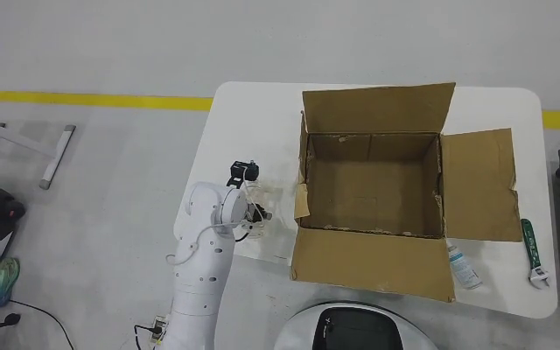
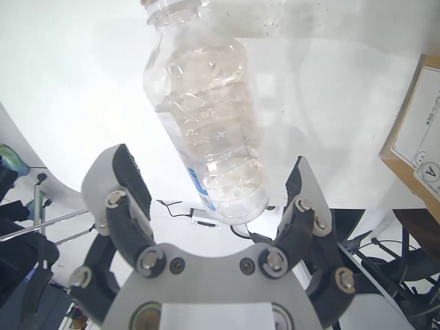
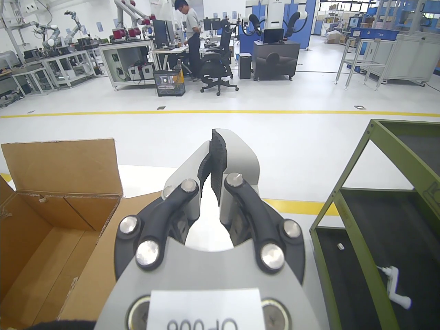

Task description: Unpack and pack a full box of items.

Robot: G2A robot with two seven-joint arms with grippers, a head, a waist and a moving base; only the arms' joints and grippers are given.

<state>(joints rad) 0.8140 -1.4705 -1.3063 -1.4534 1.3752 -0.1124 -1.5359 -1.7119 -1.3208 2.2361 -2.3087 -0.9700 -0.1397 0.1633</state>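
One wide-open left end effector (image 2: 209,159) straddles clear bottle (image 2: 202,104) without touching.

Cut off by the frame edge, well aside of the left end effector (image 2: 209,154): cardboard box (image 2: 416,132). Barely discernible from above, beneath that end effector: clear bottle (image 1: 256,219).

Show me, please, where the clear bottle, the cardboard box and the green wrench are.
clear bottle (image 2: 206,111), left wrist view, the middle of its ribbed body.
cardboard box (image 1: 372,188), top view, its bare inner floor.
green wrench (image 1: 530,245), top view, its green handle.
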